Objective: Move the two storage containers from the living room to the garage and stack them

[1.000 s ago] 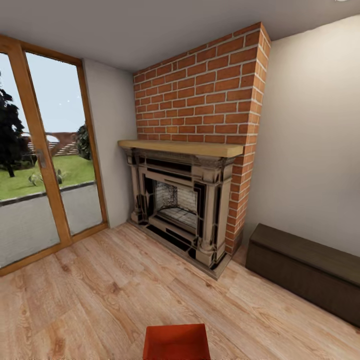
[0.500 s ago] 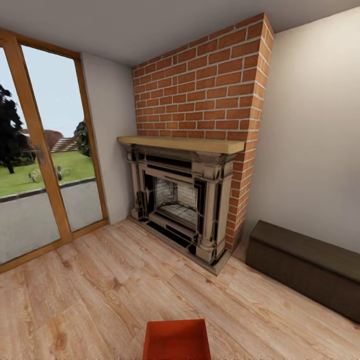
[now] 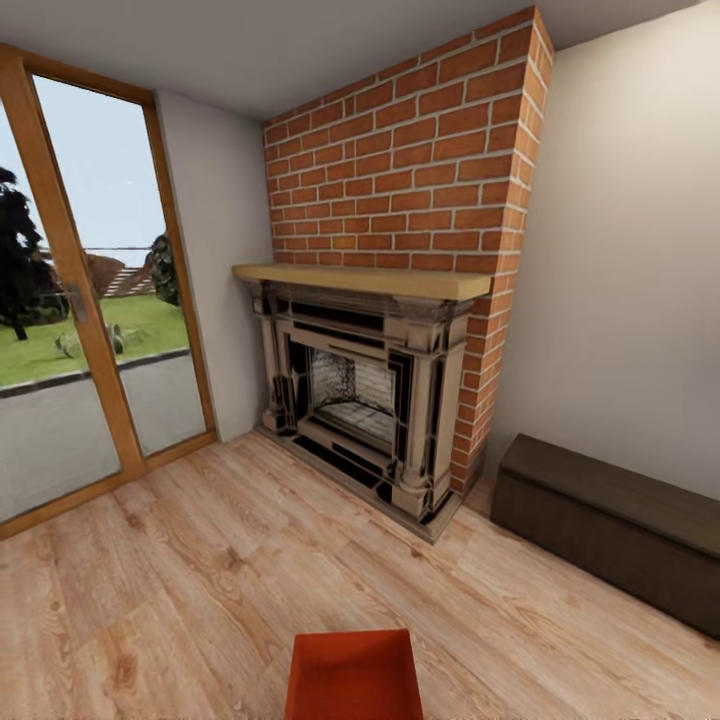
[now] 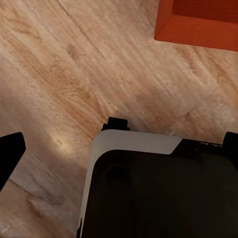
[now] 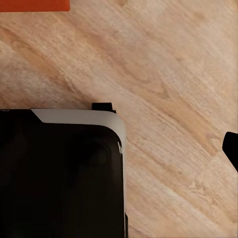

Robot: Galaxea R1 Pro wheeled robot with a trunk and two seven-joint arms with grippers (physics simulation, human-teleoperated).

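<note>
**Bin at the robot's feet, arms not yet on it**

One orange-red rectangular open-top plastic storage container (image 3: pixel 353 675) sits on the light wood-plank floor (image 3: pixel 180 580) at the bottom centre of the head view, its lower edge cut off by the frame. A corner of the same bin shows at the upper right of the left wrist view (image 4: pixel 198 22), and a thin sliver at the upper left of the right wrist view (image 5: pixel 32 5). I can see one bin here, not two.

Both wrist cameras look down past the robot's black, white-edged body (image 4: pixel 158 188) at bare planks. Dark finger tips of the left pincer (image 4: pixel 10 153) and right pincer (image 5: pixel 230 148) poke in at the frame edges; whether either is released or clenched, I cannot tell. Neither touches the bin.

Risks, as I judge them: the bin lies very low and close to the base, so a blind reach could nudge it across the planks, which look smooth, or the base could roll into it. Its walls are plain and flat, with no handles to be seen, so a one-sided pinch may tilt or slip.

Around it: a red brick chimney breast (image 3: pixel 420 170) with rough coursed texture, a pale wooden mantel (image 3: pixel 360 282) over a carved stone fireplace surround (image 3: pixel 350 400), a long low dark brown cabinet (image 3: pixel 610 540) at right, and a wood-framed glass door (image 3: pixel 90 330) at left.
</note>
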